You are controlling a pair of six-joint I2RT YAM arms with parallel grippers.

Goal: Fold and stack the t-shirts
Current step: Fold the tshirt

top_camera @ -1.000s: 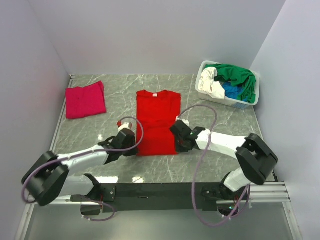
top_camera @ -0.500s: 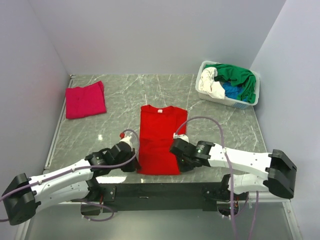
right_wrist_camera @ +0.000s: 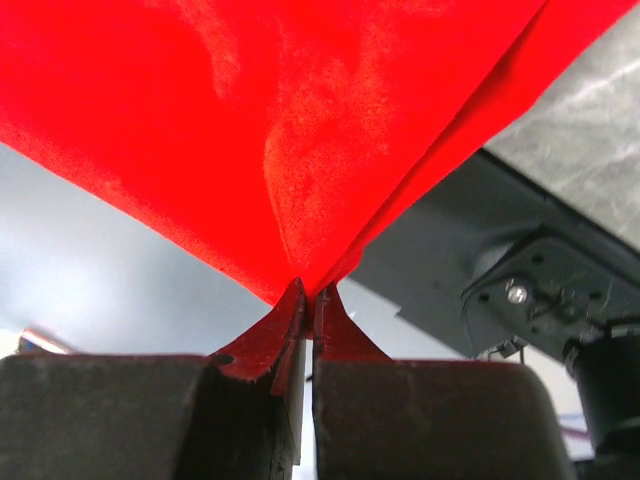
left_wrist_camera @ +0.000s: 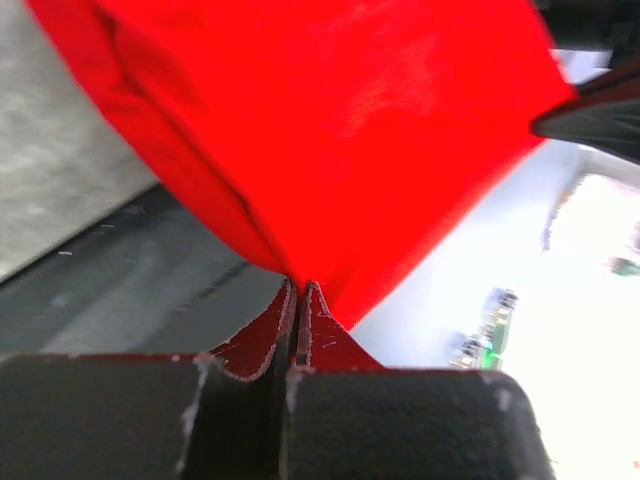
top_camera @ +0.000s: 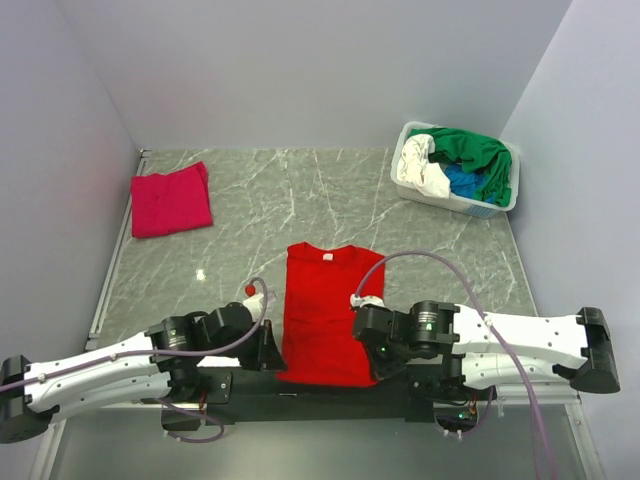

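Note:
A bright red t-shirt (top_camera: 328, 310) is stretched taut, collar away from me, its hem held up over the table's near edge. My left gripper (top_camera: 276, 362) is shut on the hem's left corner, seen pinched in the left wrist view (left_wrist_camera: 298, 290). My right gripper (top_camera: 374, 366) is shut on the hem's right corner, seen pinched in the right wrist view (right_wrist_camera: 308, 292). A folded magenta-pink t-shirt (top_camera: 170, 200) lies at the far left. Green (top_camera: 478, 155), white (top_camera: 420, 168) and blue (top_camera: 464, 182) shirts are heaped in the basket.
The white plastic basket (top_camera: 440, 200) stands at the back right by the wall. The black base rail (top_camera: 300, 385) runs along the near edge under the hem. Grey walls close in left, back and right. Purple cables loop over both arms.
Both grippers have pulled the red t-shirt toward me; its hem has gone from mid-table to the near edge. The arms are drawn back low and wide. Pink shirt and basket unmoved.

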